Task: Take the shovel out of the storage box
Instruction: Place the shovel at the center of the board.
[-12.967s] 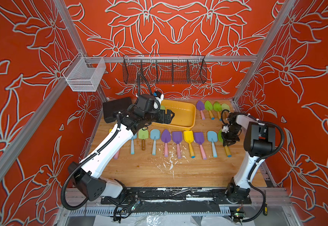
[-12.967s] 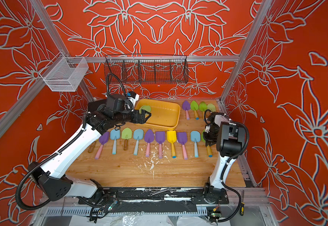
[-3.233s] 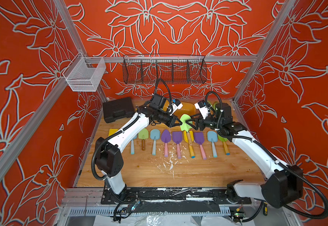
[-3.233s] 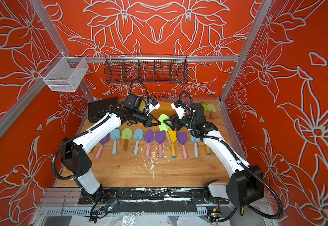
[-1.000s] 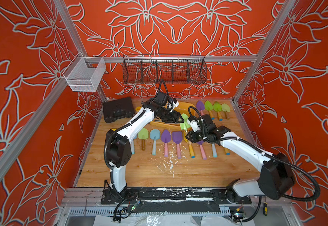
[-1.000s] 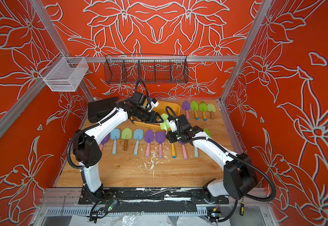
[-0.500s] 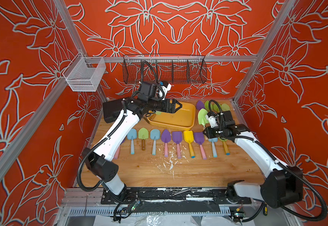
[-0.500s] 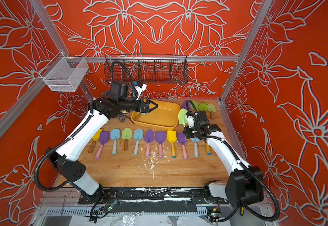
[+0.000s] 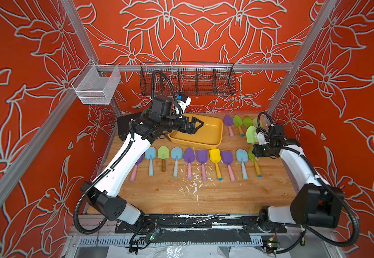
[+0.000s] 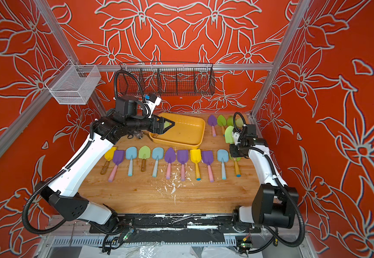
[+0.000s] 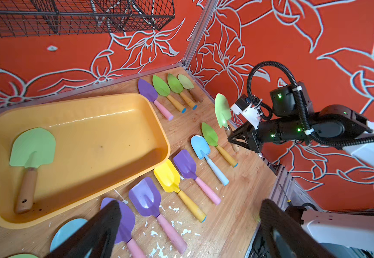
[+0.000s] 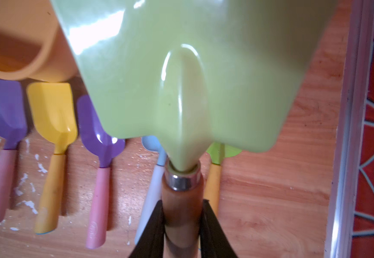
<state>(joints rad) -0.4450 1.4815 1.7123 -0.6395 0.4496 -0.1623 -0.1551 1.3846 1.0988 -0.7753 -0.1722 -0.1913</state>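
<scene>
Over the last second my left gripper (image 9: 198, 127) has moved a little to the left above the storage box (image 9: 221, 129), its jaws now wide open. It now hovers empty over the box's left end. My right gripper (image 9: 258, 147) has swung away from the box's front edge and now sits well off the box's right end, pinching the pale green shovel (image 9: 251, 134) by its wooden handle, blade up. I read that as one shovel safely out of the box (it only needs setting down). It is carried above the far end of the row of shovels (image 9: 201, 156) that lies along the box's front side.

The top views alone would let me think the box is done, since the left gripper mostly covers its left end there. The left wrist view says otherwise. A second green shovel (image 11: 33, 148) lies flat on the box's floor at that very end, its wooden handle reaching toward the box's front wall. So I judge the task unfinished, and the open left gripper is well placed for that one.

Only the right wrist view shows the grip itself: both fingers (image 12: 152, 227) are clamped on the handle just below the metal collar.
</scene>
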